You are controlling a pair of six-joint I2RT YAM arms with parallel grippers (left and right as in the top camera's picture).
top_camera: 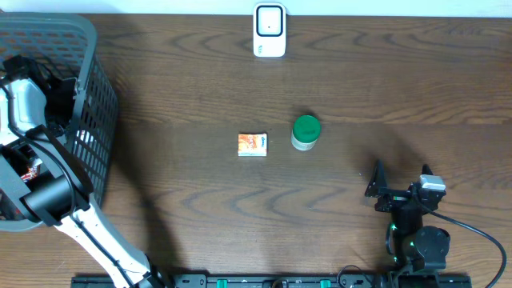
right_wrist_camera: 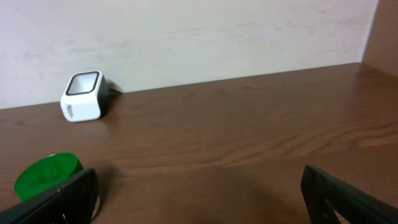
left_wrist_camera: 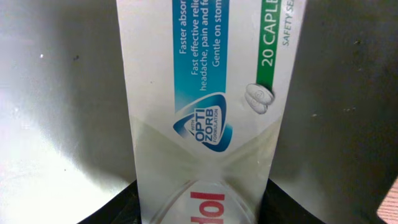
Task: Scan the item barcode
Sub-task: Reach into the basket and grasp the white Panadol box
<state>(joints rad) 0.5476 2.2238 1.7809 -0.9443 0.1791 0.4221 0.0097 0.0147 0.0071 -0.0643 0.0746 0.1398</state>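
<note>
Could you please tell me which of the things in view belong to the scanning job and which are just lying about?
Job in hand:
- caplet box, held in the left gripper inside the basket
- white scanner

Lying about, probably:
- small orange box
- green-lidded jar
- right gripper, open and idle

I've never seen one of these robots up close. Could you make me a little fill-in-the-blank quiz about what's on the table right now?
1. The small jar in the middle of the table has a ___ lid.
2. The left arm reaches down into a grey ___ at the table's left end.
3. The right hand hangs near the robot's side of the table with its fingers ___.

Missing words: green; basket; open.
</note>
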